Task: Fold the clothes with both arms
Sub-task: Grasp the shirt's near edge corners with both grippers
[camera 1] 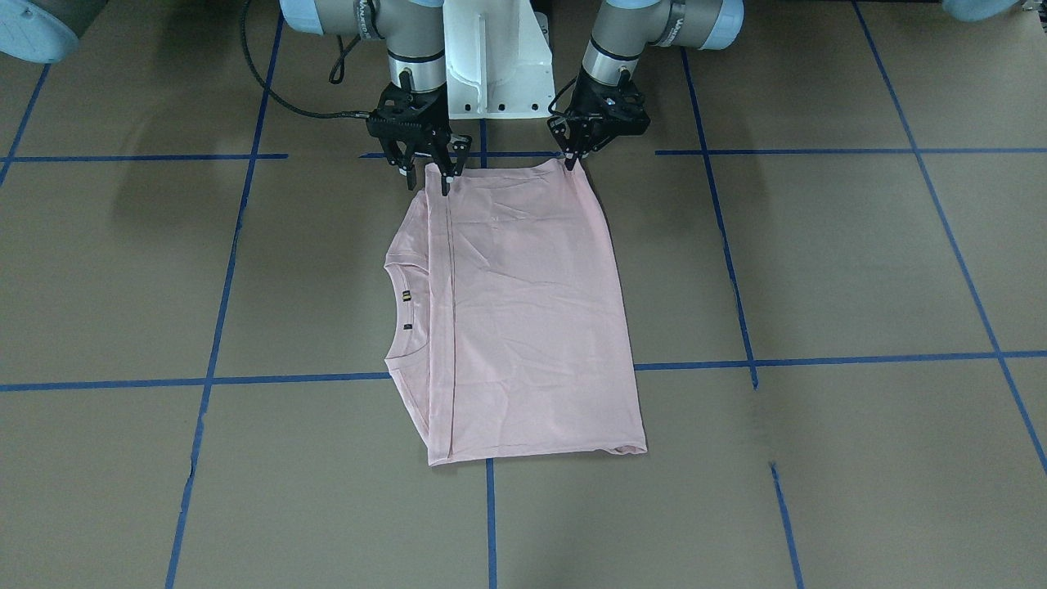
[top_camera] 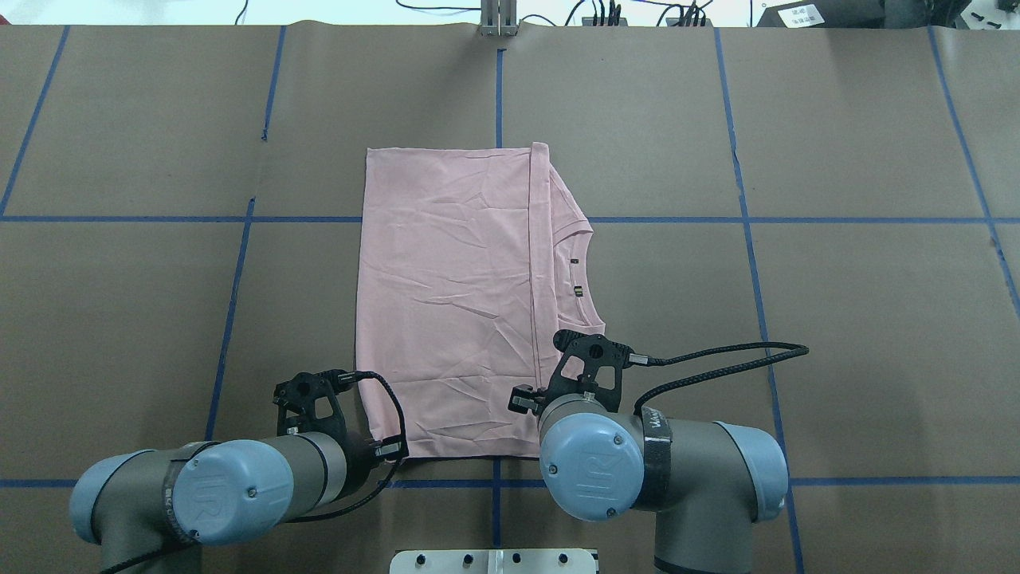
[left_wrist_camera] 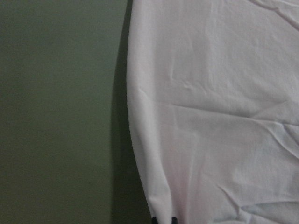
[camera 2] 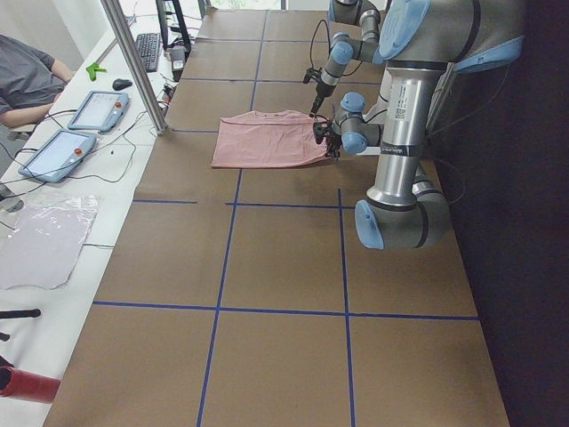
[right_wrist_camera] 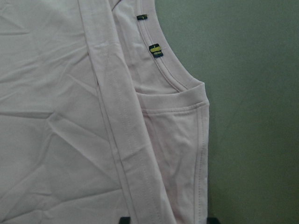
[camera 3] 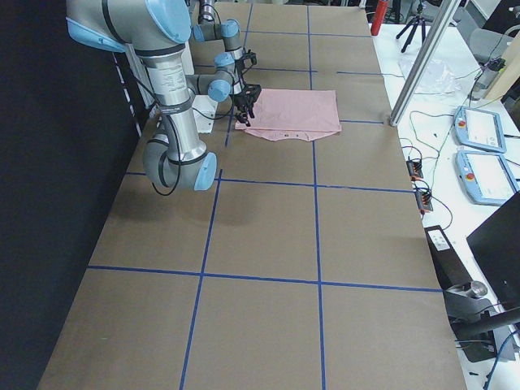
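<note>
The pale pink T-shirt (camera 1: 523,311) lies folded flat on the brown table, with its ribbed collar (camera 1: 398,307) toward my right arm's side. The Snoopy print is hidden. My left gripper (camera 1: 571,162) is shut on the shirt's near corner; the left wrist view shows its tips (left_wrist_camera: 163,220) pinched together on the fabric (left_wrist_camera: 210,116). My right gripper (camera 1: 429,182) is open, with its fingers standing on either side of the folded shoulder edge at the shirt's other near corner. The right wrist view shows its tips (right_wrist_camera: 167,220) wide apart over the sleeve hem (right_wrist_camera: 201,154).
The white pedestal base (camera 1: 497,65) stands between the arms, close behind the shirt. A black cable (top_camera: 717,359) loops over the table on the right arm's side. Blue tape lines (camera 1: 818,360) grid the table. Tablets (camera 2: 93,108) and a metal post (camera 2: 133,62) stand at the far edge.
</note>
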Available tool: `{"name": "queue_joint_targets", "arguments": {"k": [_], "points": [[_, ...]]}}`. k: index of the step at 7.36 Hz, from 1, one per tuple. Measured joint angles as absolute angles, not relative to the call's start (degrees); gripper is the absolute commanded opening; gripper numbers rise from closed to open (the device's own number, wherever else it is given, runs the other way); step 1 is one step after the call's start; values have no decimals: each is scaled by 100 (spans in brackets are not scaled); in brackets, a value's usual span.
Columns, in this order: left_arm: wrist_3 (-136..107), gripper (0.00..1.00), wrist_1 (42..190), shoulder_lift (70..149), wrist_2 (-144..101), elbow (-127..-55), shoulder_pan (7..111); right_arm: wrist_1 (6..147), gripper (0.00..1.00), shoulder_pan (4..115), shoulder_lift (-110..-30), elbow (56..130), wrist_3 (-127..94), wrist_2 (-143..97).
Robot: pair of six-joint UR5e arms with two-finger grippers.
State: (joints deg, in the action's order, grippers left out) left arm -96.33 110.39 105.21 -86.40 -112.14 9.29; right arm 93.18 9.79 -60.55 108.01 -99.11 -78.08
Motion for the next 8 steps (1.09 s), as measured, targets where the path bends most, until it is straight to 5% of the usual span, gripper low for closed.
{"name": "queue_joint_targets", "arguments": {"k": [8], "points": [[-9633, 0, 11039, 10538, -8640, -11206, 932, 9327, 48, 841, -6066, 10605, -9984, -7734]]}}
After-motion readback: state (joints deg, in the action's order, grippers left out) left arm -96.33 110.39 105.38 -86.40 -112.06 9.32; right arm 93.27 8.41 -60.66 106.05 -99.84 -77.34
